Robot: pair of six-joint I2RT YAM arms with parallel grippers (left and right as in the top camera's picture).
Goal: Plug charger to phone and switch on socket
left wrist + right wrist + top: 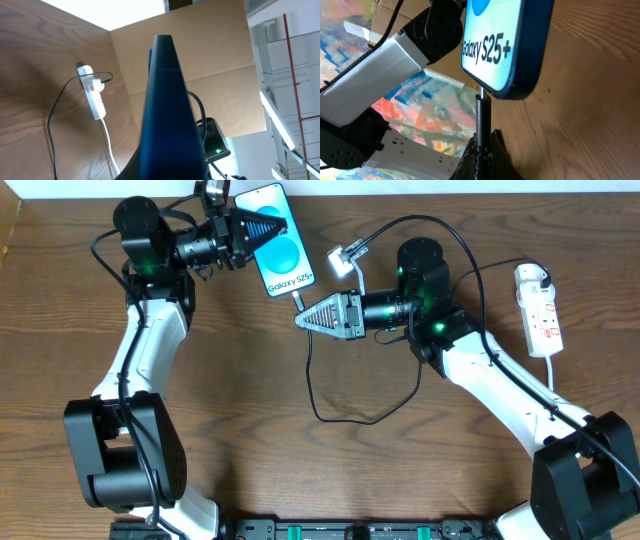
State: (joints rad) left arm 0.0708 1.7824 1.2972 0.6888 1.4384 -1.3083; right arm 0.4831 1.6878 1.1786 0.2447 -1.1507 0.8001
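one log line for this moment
left gripper shut on phone | right gripper shut on charger | tip at phone's bottom edge | socket untouched

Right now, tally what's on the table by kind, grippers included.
Phone: 1
Charger: 1
Power strip: 1
Grippers: 2, the left gripper and the right gripper
Total: 5

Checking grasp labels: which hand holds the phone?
The left hand, clamped on the phone at its edge; the right hand pinches the charger connector instead.
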